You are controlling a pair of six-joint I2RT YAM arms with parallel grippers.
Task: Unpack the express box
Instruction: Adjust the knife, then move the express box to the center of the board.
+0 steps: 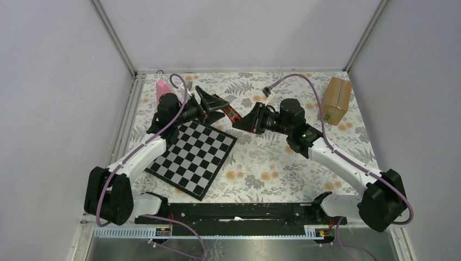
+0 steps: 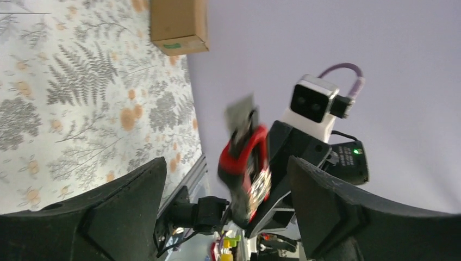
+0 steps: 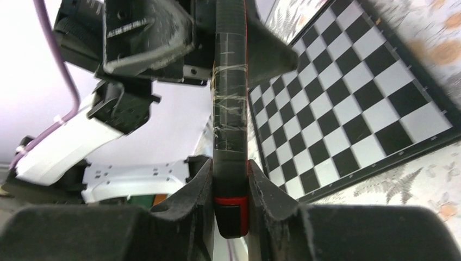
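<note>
Clamping a red-and-black tool (image 3: 230,109) near its red end, the right claw (image 3: 231,179) has its two fingers pressed flat against the tool's sides. The tool has clear tape wound round its dark body and is probably a cutter. It runs straight out from the grip into the space between the fingers of the left claw (image 2: 225,168). Those fingers stand wide apart on either side of it, touching nothing.

Both claws meet in the air high above the far corner of the chessboard (image 1: 190,157). The express box (image 1: 336,100) sits shut on the floral worktop (image 1: 272,163), well to the right of the chessboard and farther back. No claw is near it.

The step looks like a handover that leaves the tool with the left claw. To finish it well:

- Close the left fingers on the tool, then open the right ones and draw the two claws apart along the tool's own line, so the open right fingers never brush it and twist it in the grip.
- Check that the tool sits square between the left fingers before it is used on the box.
- At the box, bring the right claw over to steady the carton, and keep any cut shallow along the taped seam.
</note>
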